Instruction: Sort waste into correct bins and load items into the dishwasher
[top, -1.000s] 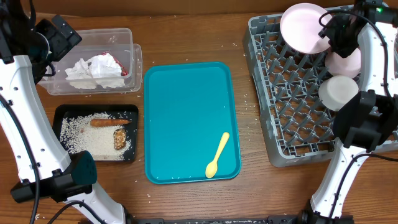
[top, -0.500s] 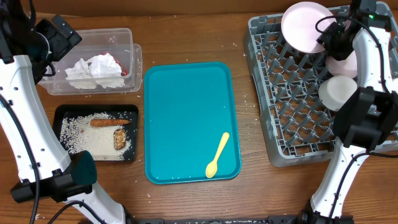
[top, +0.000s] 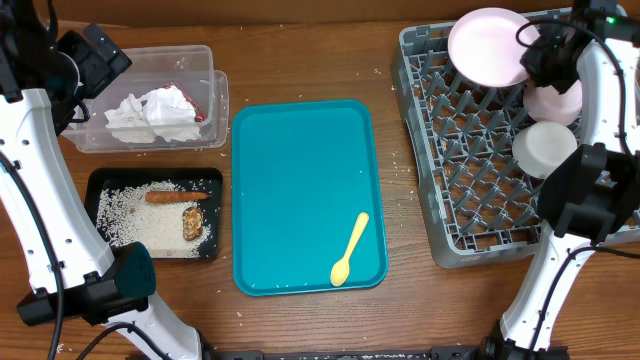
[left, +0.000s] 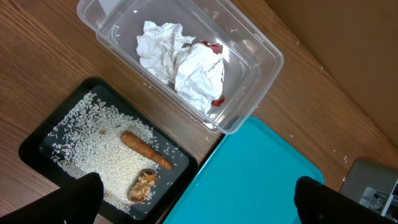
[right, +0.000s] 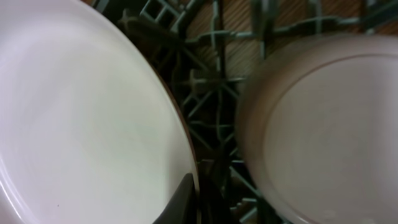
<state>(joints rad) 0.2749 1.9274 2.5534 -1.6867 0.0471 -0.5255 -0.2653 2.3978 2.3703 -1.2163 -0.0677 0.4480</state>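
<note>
My right gripper (top: 545, 52) is shut on the right rim of the pale pink plate (top: 485, 45), which stands at the back of the grey dish rack (top: 470, 190). In the right wrist view one dark finger (right: 180, 202) lies against the plate (right: 81, 124) at its rim, with a whitish bowl (right: 329, 124) beside it. Two bowls (top: 555, 100) (top: 545, 148) sit in the rack. The yellow spoon (top: 350, 250) lies on the teal tray (top: 300, 150). My left gripper (left: 199, 208) hangs open and empty above the clear tub (left: 249, 81) and the black tray (left: 37, 146).
The clear tub (top: 200, 60) holds a crumpled napkin (top: 150, 112) and a red wrapper (top: 200, 115). The black tray (top: 100, 180) holds rice crumbs (top: 135, 220), a carrot stick (top: 175, 197) and a brown chunk (top: 192, 225). Crumbs dot the wooden table.
My right gripper has closed onto the plate's rim, and the plate has shifted slightly left. The left arm has not moved.
</note>
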